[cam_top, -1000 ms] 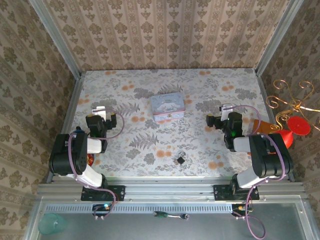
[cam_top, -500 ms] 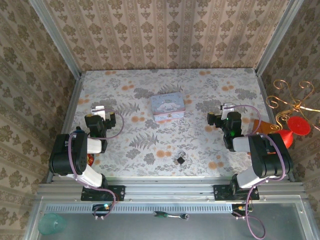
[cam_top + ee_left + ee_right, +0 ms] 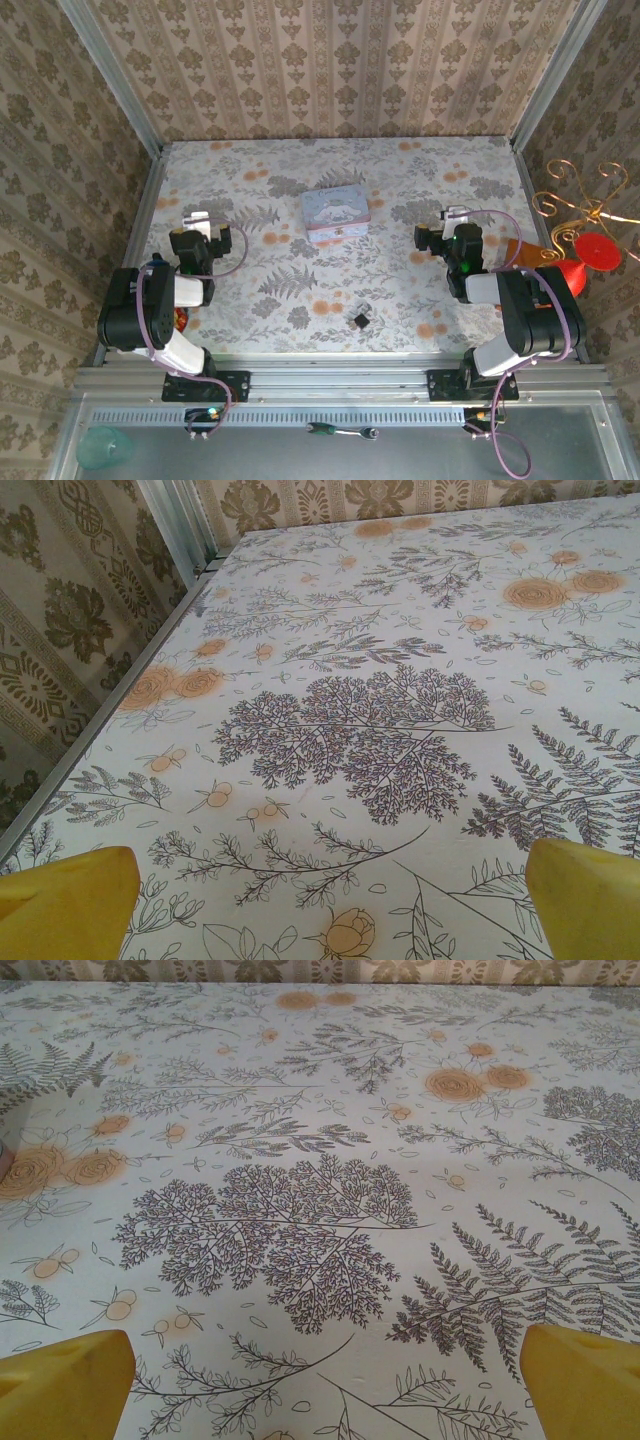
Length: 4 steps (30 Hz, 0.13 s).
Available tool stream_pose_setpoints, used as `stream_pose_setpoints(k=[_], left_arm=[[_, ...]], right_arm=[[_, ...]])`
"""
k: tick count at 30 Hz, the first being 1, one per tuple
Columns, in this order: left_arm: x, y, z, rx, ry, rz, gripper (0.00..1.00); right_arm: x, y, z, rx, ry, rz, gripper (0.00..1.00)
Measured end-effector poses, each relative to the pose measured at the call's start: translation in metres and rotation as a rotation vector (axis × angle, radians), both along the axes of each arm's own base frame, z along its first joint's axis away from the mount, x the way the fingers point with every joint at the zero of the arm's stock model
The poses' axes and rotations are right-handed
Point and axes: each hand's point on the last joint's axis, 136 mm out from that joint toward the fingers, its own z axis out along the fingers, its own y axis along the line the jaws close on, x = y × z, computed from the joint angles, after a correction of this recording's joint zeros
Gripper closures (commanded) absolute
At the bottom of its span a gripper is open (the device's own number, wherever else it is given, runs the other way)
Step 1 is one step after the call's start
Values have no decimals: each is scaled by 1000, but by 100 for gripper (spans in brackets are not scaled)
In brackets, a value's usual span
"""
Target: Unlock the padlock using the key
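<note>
Black on the floral table (image 3: pixel 430 190), the padlock (image 3: pixel 359 320) sits near the front edge, between the 2 arms, well short of the pastel tin (image 3: pixel 336 216). The left gripper (image 3: pixel 328 905) and right gripper (image 3: pixel 325 1385) both gape wide, holding nothing. I'd locate the key first (it's too small to pick out), then descend slowly. The padlock looks corner-on; its long axis and shackle direction can't be told.
</note>
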Motion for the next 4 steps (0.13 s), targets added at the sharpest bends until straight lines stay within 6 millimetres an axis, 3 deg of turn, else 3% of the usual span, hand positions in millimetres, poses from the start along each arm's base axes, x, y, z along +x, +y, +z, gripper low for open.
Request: stream_pose_setpoints(k=[4], left_arm=[[0,0,0,0,0,0,0]], right_arm=[[1,-4,2,8,-5,-7,0]])
